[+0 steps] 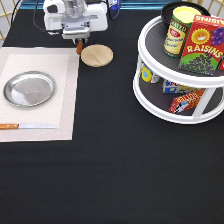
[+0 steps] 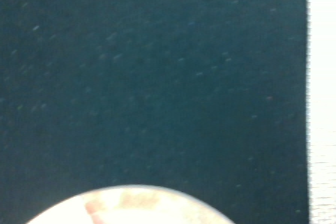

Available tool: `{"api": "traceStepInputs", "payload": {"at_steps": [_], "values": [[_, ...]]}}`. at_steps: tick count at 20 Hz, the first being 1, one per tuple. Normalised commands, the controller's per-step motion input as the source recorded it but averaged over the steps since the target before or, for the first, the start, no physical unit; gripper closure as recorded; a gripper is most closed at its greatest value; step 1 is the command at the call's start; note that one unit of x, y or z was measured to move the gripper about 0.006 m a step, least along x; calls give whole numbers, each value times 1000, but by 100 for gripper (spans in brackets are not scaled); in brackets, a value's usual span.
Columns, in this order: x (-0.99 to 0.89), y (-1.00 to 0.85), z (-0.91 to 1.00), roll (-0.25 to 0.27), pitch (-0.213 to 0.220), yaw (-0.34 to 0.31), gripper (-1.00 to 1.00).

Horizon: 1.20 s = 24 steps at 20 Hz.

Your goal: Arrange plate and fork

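Your exterior view gave you the whole table; your wrist view gave only dark tablecloth, a pale strip of the placemat and a tan curve of the wooden disc.

Only in the exterior view could you see the gripper, up near the top and left of centre. It was closed on the fork, of which just a short brown wooden handle showed, hanging below the fingers. You could not make out the tines. The handle's end sat just beside the wooden disc, on its left, over the corner where the placemat met the tablecloth.

The plate was round, shiny and silver, with a flat centre and raised rim. It lay flat on the placemat at the exterior view's left, well apart from the gripper. A knife lay along the mat's lower edge, below the plate and not touching it.

A two-tier rack with a raisin box and a can filled the right. Bare cloth ran across the bottom and between the mat and the rack.
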Motion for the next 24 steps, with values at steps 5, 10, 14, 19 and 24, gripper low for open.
{"api": "traceStepInputs", "payload": {"at_steps": [5, 10, 14, 19, 24], "values": [[4, 0, 34, 3, 47, -366, 100], [0, 0, 0, 0, 36, -375, 100], [0, -39, 54, 0, 54, -366, 100], [0, -233, 125, 0, 87, -295, 100], [0, -423, 169, 0, 100, -215, 100]]}}
